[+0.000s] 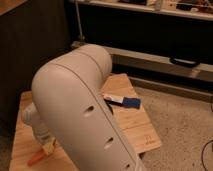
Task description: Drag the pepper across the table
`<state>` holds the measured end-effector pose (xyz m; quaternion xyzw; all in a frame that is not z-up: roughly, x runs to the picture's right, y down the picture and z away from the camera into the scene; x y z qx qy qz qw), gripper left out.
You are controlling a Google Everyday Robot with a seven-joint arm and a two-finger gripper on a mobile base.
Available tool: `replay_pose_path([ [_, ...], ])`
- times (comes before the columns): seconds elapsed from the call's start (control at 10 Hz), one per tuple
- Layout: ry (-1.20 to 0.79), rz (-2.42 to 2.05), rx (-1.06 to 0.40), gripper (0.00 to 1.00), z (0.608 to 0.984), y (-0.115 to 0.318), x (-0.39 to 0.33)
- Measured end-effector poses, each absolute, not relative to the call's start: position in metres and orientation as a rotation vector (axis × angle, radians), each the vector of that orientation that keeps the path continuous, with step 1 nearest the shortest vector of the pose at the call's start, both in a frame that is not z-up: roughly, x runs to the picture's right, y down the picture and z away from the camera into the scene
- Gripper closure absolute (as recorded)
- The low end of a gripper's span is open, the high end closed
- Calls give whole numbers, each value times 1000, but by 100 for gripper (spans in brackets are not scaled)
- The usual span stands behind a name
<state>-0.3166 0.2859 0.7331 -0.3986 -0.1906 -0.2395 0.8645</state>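
The gripper (49,146) hung low over the near-left part of the table (142,132), right at the pepper (36,159); I could not tell whether it had hold of the pepper. The pepper was at the table's near left. The robot's 1 bulky white arm (80,105) hid the table's middle, and a blue-and-white package (121,101) lay beyond it toward the far right.

End effector (47,145) low at table's (145,131) left, bulky arm (80,115) blocking the middle, blue-and-white package (121,101) right, bare planks beyond
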Motion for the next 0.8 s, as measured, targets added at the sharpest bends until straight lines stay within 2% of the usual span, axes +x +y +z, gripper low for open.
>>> replay_pose_path([
  [0.8, -458, -568, -826, 85, 723, 287, -341],
])
